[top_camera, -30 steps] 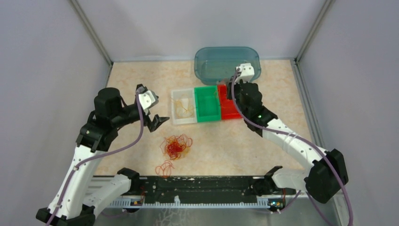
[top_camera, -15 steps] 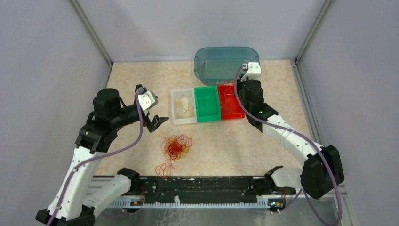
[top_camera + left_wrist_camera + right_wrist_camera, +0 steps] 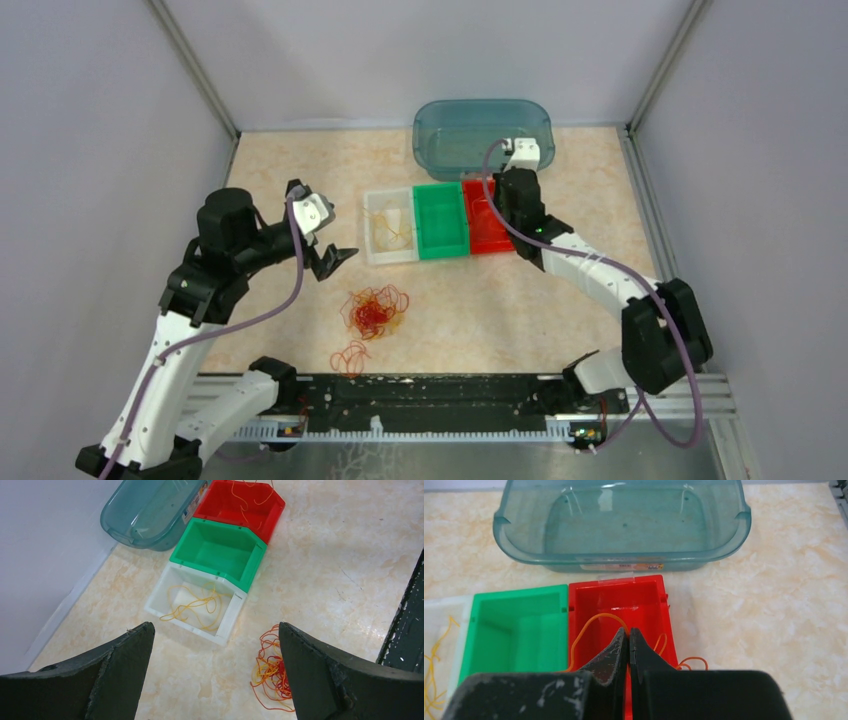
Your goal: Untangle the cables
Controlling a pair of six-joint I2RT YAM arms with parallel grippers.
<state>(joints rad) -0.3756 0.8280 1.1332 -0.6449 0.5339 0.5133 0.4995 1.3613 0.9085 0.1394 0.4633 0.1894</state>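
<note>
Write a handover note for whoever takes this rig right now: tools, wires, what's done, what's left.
Left tool: open, empty, above the table left of the white bin.
Right tool: shut, apparently on an orange wire, over the red bin.
Done: yellow wires lie in the white bin but no orange ones in the red bin yet; the green bin holds none.
Left: the main clump and a small red bunch nearer the bases lie on the table, unsorted.
</note>
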